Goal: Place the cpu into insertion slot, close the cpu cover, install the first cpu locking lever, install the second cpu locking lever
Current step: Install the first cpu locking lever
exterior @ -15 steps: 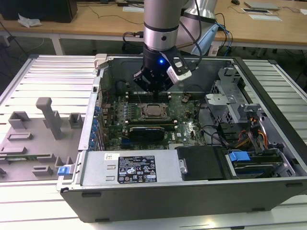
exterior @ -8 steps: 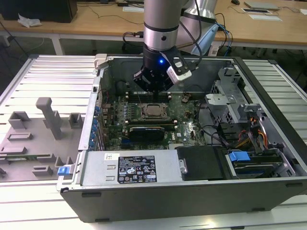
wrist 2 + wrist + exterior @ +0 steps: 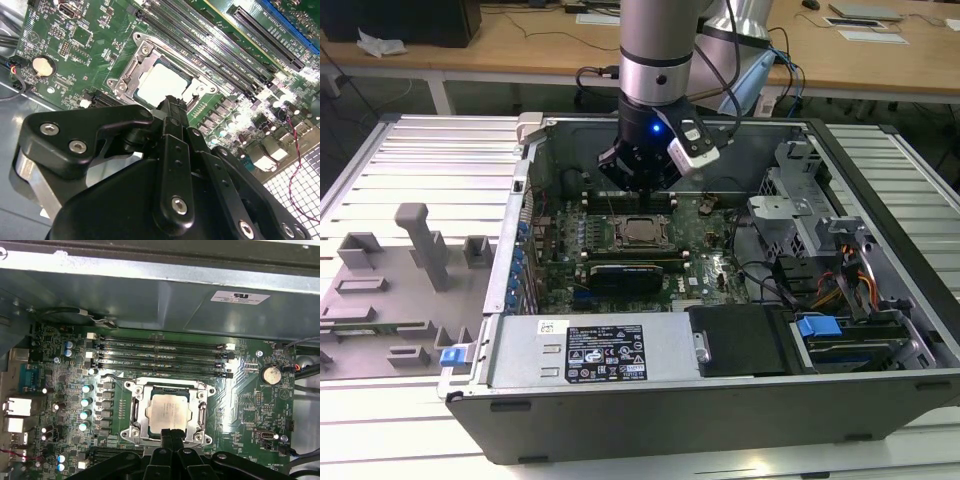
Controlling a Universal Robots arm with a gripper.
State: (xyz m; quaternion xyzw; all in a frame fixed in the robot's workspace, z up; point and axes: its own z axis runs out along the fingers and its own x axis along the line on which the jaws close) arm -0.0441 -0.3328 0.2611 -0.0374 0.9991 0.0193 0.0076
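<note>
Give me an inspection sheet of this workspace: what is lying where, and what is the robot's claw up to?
Surface: slatted metal table carrying an open computer case, with a green motherboard inside.
Job's things: cpu lies in the insertion slot; cpu cover lies down around it. Locking levers: cannot tell.
Clutter: grey fixture blocks on the table at the exterior view's left.
Grippers: gripper shut, holding nothing, in the air above the cpu and its slot.
Cables: coloured wire bundle inside the case at the exterior view's right.
Surroundings: wooden desks behind the table.
</note>
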